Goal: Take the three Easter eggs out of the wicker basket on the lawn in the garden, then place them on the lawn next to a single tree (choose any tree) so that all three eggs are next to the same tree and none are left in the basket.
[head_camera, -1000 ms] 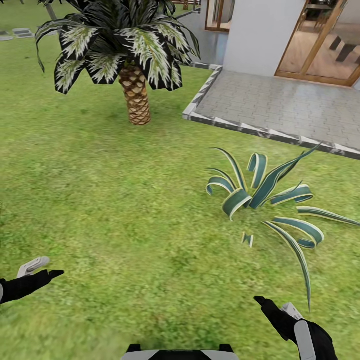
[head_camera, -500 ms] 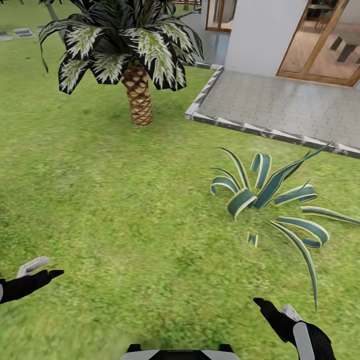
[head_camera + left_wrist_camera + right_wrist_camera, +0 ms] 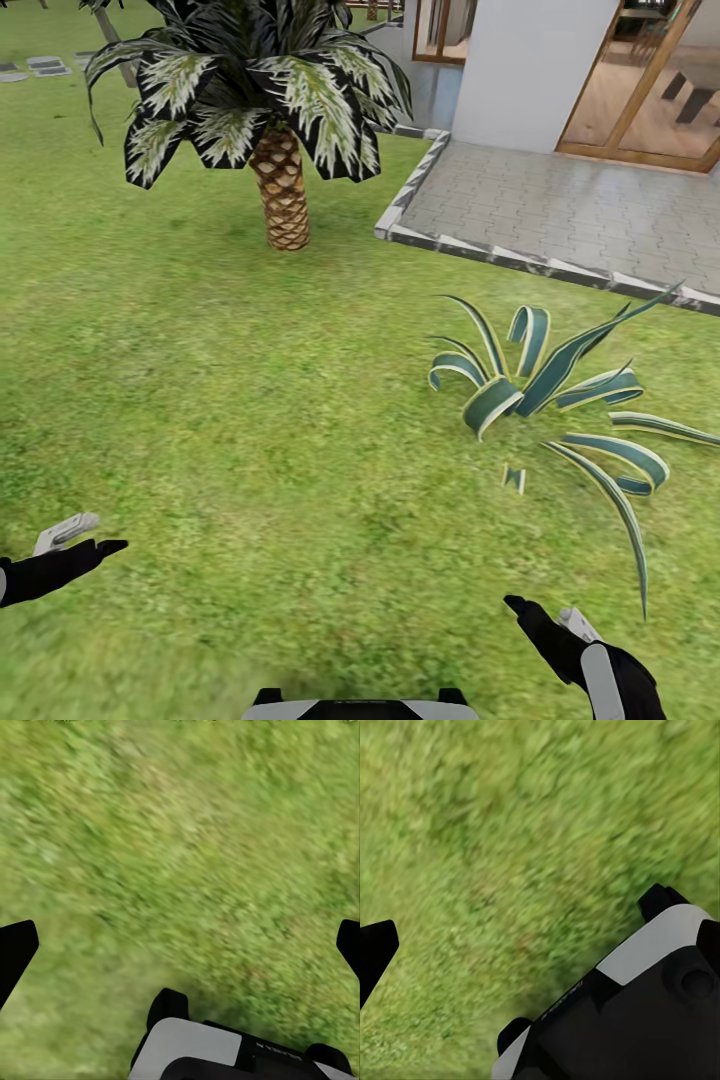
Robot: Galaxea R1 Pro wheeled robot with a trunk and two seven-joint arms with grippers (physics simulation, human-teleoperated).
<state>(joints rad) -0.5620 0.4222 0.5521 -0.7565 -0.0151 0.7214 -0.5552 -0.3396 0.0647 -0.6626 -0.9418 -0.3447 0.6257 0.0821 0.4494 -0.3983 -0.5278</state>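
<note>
On the lawn (image 3: 250,400), no egg and no wicker basket can be found from where the robot stands; grass alone lies under and ahead of both arms, so the task's things cannot be placed from this position. Both wrist cameras look down on blurred green turf with part of the robot's base at the frame edge. The left gripper (image 3: 80,535) hangs low at the robot's left, its white and black fingers (image 3: 66,529) apart and holding nothing. The right gripper (image 3: 550,615) hangs low at the right, likewise spread and empty. Further out stand a small palm (image 3: 282,190) with a scaly brown trunk, a striped spiky plant (image 3: 530,385) ahead of the right arm, and beyond them a paved patio (image 3: 570,215) edged with kerbstone against the house wall (image 3: 530,70). Judgement: the step in hand is travel or search, with no egg yet collected. The next move calls for bringing the basket into sight by turning or driving the base, then closing in until it lies within reach of an open gripper. The palm is a suitable target tree.
</note>
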